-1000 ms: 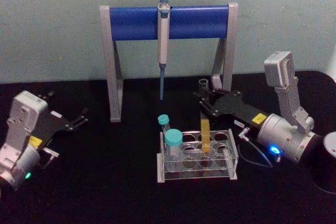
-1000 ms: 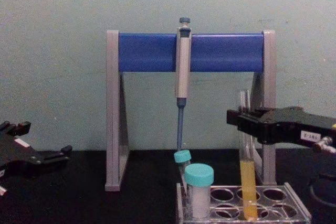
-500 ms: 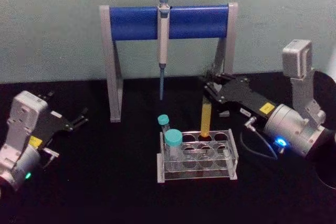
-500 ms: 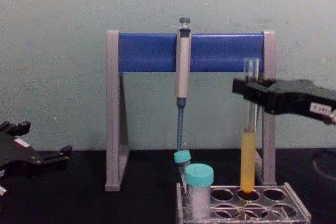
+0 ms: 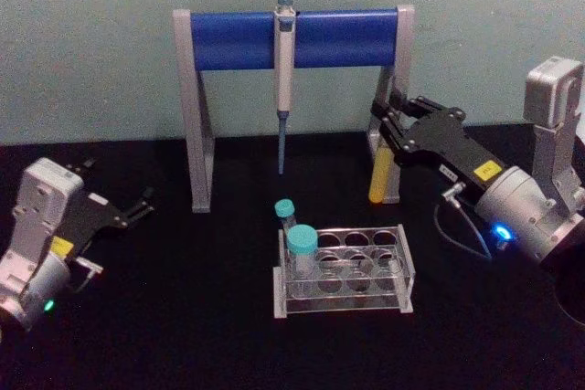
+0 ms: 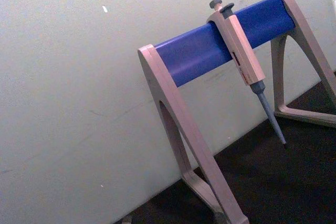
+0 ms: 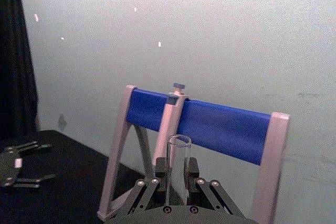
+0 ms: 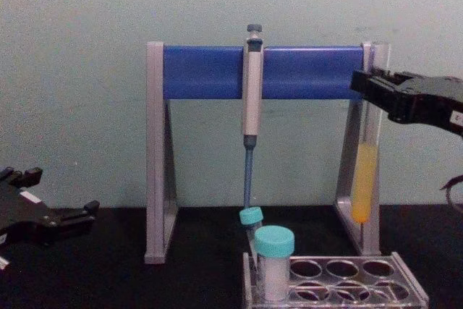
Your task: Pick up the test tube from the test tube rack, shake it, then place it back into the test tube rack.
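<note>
Tube lifted clear of rack; shake comes next.
Left gripper (image 5: 137, 205) parked far left, fingers spread. Low clear plastic test tube rack (image 5: 407, 276) at centre. Long clear glass test tube (image 5: 379, 175) with yellow liquid, just risen from the rack, hangs right, by the grey-and-blue pipette stand (image 5: 292, 38), pinched in the right gripper (image 5: 388, 125).

Left end effector (image 5: 142, 205): black linkage fingers, silver-grey boxy wrist housing (image 5: 37, 216), yellow sticker (image 5: 61, 246), green light (image 5: 47, 305). Right end effector (image 5: 384, 125): black plates, silver screws (image 7: 153, 181), yellow label (image 5: 485, 169). Silver cylindrical wrist (image 5: 526, 221) with blue light (image 5: 500, 233), thin black cable (image 5: 454, 226), grey boxy block (image 5: 553, 89).
</note>
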